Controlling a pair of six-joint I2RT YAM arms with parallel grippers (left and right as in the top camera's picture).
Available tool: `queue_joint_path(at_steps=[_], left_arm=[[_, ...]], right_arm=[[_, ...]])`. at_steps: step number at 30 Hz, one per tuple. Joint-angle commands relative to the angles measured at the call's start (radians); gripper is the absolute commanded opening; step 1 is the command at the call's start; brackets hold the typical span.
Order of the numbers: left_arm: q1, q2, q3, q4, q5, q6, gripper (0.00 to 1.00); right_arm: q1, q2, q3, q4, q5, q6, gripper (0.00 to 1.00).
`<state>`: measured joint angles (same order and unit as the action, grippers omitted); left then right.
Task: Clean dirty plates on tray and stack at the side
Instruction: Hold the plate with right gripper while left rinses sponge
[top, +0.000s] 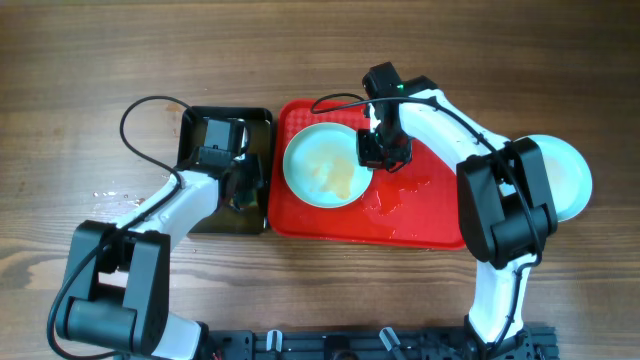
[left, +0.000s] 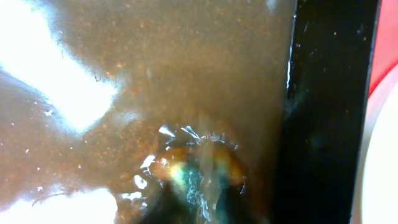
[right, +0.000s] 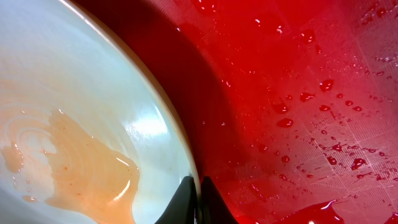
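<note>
One pale plate (top: 318, 165) lies on the left part of the red tray (top: 420, 215), with a pool of watery orange sauce in it. My right gripper (top: 374, 152) is shut on its right rim. In the right wrist view the jaws (right: 199, 194) pinch the rim of the plate (right: 74, 81) above the wet tray (right: 298, 93). A clean pale plate (top: 568, 180) sits on the table to the right of the tray, partly hidden by my right arm. My left gripper (top: 242, 190) is down in the black basin, its jaws (left: 194, 186) under the water around a green sponge (left: 186, 177).
The black basin (top: 255, 120) stands against the tray's left edge and holds murky brown water (left: 186, 74). Its dark wall (left: 329, 112) shows in the left wrist view, with the tray (left: 387, 43) beyond. Water puddles lie on the tray near its centre (top: 395, 195).
</note>
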<state>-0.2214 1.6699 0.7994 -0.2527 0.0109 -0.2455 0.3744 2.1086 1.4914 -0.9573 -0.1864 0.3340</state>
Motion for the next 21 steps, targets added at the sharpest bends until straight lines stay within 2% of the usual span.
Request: queue_joint_path(at_steps=[1,3,4,5,7,8,12,16,17,19,20,21], left_arm=[[0.003,0.018,-0.011,0.003,-0.005,0.003,0.04],[0.003,0.017,-0.007,0.015,-0.024,0.007,0.04],[0.003,0.014,0.001,0.01,-0.035,0.007,0.1],[0.003,0.004,0.007,0.002,-0.035,0.007,0.28],[0.003,-0.02,0.008,-0.027,-0.034,0.006,0.43],[0.003,-0.031,0.008,-0.051,-0.034,0.006,0.48],[0.003,-0.05,0.008,-0.217,0.09,-0.008,0.48],[0.003,-0.049,0.008,-0.306,0.116,-0.008,0.47],[0.003,-0.049,0.008,-0.309,0.116,-0.008,0.43],[0.003,-0.049,0.008,-0.305,0.116,-0.008,0.23],[0.003,-0.049,0.008,-0.299,0.115,-0.008,0.04],[0.003,-0.049,0.008,-0.293,0.115,-0.008,0.04]], right_arm=[[0.007,0.014,-0.013,-0.019,0.029,-0.019,0.04],[0.007,0.014,-0.013,-0.02,0.029,-0.019,0.04],[0.007,0.014,-0.013,-0.02,0.029,-0.019,0.04],[0.007,0.014,-0.013,-0.02,0.029,-0.02,0.04],[0.007,0.014,-0.013,-0.021,0.029,-0.02,0.04],[0.007,0.014,-0.013,-0.021,0.029,-0.019,0.04],[0.007,0.014,-0.013,-0.02,0.029,-0.019,0.04],[0.007,0.014,-0.013,-0.021,0.029,-0.019,0.04],[0.007,0.014,-0.013,-0.02,0.029,-0.019,0.04],[0.007,0.014,-0.013,-0.021,0.029,-0.019,0.04],[0.007,0.014,-0.013,-0.025,0.029,-0.019,0.05],[0.007,0.014,-0.013,-0.027,0.029,-0.019,0.04]])
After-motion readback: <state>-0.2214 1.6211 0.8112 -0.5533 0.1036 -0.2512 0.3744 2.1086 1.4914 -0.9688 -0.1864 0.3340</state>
